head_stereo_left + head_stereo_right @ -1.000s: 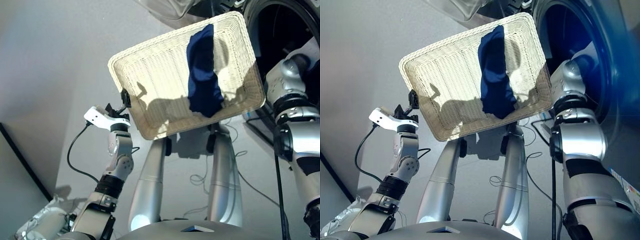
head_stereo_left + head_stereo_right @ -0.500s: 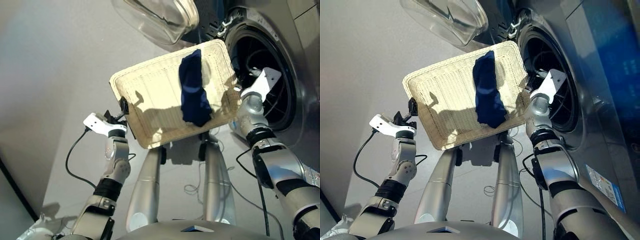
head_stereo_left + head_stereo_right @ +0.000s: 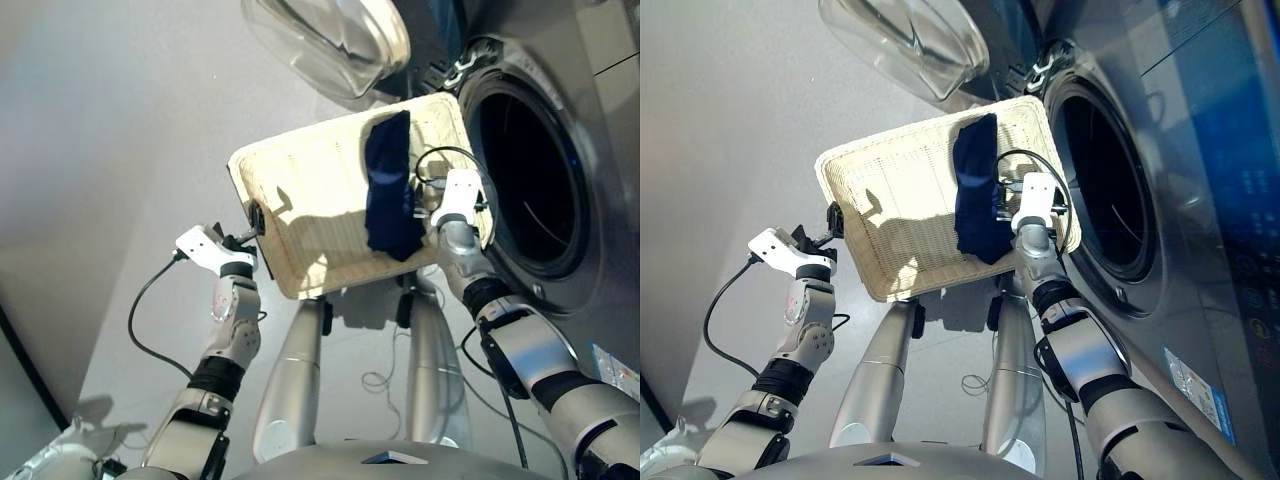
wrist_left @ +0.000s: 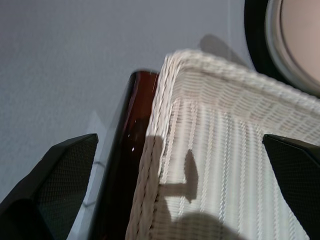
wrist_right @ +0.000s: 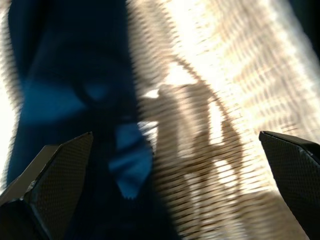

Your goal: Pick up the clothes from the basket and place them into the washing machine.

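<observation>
1. Basket [image 3: 300, 200], cream-white and woven, stands on a support in front of the robot, just beside the open mouth of the washing machine [image 3: 560, 120].
2. One garment lies inside it: the dark navy blue cloth [image 3: 390, 190], stretched as a long strip from the far rim toward the near rim, on the half of the basket that is closer to the machine.
3. I see no other garment in the basket.
4. The right gripper [image 5: 165, 200] hangs over the inside of the basket, just beside the navy cloth on its machine side. Its two black fingers [image 5: 47, 185] are spread wide apart and hold nothing. In the right wrist view the blue cloth fills one side and the bright wicker floor the other.
5. The left gripper [image 4: 175, 200] is at the outer corner of the basket, on the side far from the machine. Its fingers [image 4: 55, 185] are also wide apart and empty; the basket rim sits between them without being clamped.
6. A dark brown bar [image 4: 122, 165] runs along the outside of the basket wall, touching it.
7. The porthole door [image 3: 330, 40] of clear glass stands swung open beyond the basket, and the drum mouth [image 3: 525, 180] is dark inside.
</observation>
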Controlling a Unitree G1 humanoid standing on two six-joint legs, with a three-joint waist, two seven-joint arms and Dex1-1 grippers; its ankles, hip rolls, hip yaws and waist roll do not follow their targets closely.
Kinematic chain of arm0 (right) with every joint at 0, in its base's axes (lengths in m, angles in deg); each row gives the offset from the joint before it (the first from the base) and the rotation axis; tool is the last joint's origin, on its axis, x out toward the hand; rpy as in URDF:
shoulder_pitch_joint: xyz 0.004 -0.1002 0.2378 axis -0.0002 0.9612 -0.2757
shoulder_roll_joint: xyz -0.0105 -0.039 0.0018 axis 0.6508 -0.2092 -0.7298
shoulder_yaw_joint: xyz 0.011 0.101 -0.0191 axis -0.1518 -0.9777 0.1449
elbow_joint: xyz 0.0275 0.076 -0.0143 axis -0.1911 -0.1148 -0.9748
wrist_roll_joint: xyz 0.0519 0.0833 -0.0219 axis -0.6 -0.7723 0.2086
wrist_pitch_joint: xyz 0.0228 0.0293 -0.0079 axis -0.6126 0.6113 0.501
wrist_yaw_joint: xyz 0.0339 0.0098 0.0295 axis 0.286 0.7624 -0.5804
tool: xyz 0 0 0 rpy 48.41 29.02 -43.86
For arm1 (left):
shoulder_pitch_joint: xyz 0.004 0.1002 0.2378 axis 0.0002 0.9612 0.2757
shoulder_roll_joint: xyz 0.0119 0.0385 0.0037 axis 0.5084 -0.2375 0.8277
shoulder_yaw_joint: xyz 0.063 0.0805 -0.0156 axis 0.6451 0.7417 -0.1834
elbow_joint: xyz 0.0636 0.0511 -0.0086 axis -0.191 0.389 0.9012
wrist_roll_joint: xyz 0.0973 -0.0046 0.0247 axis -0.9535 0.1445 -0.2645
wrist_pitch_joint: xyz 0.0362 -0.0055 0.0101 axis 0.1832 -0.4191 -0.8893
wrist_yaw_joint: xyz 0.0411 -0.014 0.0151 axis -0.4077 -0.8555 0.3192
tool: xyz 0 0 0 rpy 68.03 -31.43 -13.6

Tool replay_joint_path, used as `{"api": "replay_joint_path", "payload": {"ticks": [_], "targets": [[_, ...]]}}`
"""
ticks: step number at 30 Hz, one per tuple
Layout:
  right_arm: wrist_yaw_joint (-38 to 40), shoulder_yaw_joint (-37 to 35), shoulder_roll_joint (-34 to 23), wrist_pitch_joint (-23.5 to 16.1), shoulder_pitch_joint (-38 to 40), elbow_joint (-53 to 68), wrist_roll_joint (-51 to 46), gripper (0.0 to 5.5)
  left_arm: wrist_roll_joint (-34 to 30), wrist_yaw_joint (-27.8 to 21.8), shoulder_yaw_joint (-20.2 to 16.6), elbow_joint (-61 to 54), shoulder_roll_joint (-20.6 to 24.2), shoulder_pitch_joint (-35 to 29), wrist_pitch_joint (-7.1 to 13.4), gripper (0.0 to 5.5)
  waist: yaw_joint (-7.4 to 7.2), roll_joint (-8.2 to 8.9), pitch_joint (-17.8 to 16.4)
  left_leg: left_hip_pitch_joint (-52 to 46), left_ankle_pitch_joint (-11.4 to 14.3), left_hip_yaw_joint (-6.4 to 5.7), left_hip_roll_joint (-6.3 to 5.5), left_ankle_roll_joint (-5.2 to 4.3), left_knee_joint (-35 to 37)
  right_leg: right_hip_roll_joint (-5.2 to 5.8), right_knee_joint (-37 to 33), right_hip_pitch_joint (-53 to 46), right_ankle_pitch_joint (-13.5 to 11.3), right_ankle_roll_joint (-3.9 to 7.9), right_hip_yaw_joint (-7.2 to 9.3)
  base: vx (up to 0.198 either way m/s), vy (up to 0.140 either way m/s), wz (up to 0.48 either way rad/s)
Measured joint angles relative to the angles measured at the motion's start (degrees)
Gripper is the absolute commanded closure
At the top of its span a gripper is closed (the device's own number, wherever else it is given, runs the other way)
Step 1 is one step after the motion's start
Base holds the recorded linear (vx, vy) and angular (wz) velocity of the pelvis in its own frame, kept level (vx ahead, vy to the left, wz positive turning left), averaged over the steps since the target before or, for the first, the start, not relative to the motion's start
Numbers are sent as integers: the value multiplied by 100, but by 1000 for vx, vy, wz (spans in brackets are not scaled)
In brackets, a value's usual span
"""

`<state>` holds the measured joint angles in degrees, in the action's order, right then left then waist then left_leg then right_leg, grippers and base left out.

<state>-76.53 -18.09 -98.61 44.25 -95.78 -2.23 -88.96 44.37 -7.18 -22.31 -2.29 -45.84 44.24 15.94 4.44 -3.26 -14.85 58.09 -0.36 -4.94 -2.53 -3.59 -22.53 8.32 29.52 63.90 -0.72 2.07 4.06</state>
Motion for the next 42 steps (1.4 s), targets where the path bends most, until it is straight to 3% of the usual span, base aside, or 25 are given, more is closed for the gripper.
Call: {"api": "replay_joint_path", "payload": {"ticks": [8, 10, 18, 19, 20, 21, 33, 36, 42], "targets": [[-121, 39, -50, 29, -750, -280, -7, 0, -92, 20, 181, -133, 12, -78, -49, 0, 198, -249, -301, 587, 45, -37, -75, -8, -385, 78, 493, 595, 72, -27, -10, 0, 0, 0], [-116, 23, -86, 82, -967, -285, -6, 0, -95, 60, 188, -146, 32, -110, -52, 0, 195, -266, -480, 655, 44, -54, -80, -19, -468, 82, 593, 671, 98, -68, -1, 0, 0, 0], [-148, 20, -147, 61, -1480, -314, 5, 0, -212, 139, 410, -294, 76, -130, -59, 0, 193, -269, -547, 1081, 38, -122, -120, -80, -623, 127, 847, 1110, 168, -122, 33, 0, 0, 0], [-149, 14, -147, 53, -1486, -322, 5, 69, -213, 146, 410, -295, 77, -137, -61, 0, 194, -270, -548, 1096, 40, -123, -121, -82, -628, 127, 852, 1125, 170, -122, 35, 0, 0, 0], [-170, 19, -141, 53, -1486, -317, 5, 395, -215, 149, 410, -294, 80, -142, -62, 0, 194, -270, -548, 1103, 40, -122, -122, -83, -633, 127, 859, 1134, 170, -122, 34, 0, 0, 0], [-180, 34, -108, 55, -1500, -317, 9, 550, -230, 157, 409, -294, 83, -153, -63, 0, 199, -270, -548, 1120, 42, -122, -122, -86, -645, 127, 875, 1152, 173, -122, 33, 0, 0, 0], [-148, -58, 33, -19, -1518, -279, -9, 550, -314, 237, 404, -334, 115, -245, -72, 0, 194, -270, -547, 1080, 45, -140, -129, -106, -686, 130, 879, 1113, 195, -133, 23, 0, 0, 0], [-101, -174, 2, -11, -1252, -253, -116, 550, -313, 233, 398, -316, 106, -245, -73, 0, 204, -269, -547, 816, 19, -142, -93, -99, -581, 112, 724, 820, 158, -123, 56, 0, 0, 0], [452, -258, -92, -17, -463, 50, 63, 550, -335, 212, 347, -221, 49, -211, -66, 0, 72, -257, -536, 126, -42, -120, -35, -33, -90, 49, 228, 143, 78, -71, 69, 0, 0, 0]]}}
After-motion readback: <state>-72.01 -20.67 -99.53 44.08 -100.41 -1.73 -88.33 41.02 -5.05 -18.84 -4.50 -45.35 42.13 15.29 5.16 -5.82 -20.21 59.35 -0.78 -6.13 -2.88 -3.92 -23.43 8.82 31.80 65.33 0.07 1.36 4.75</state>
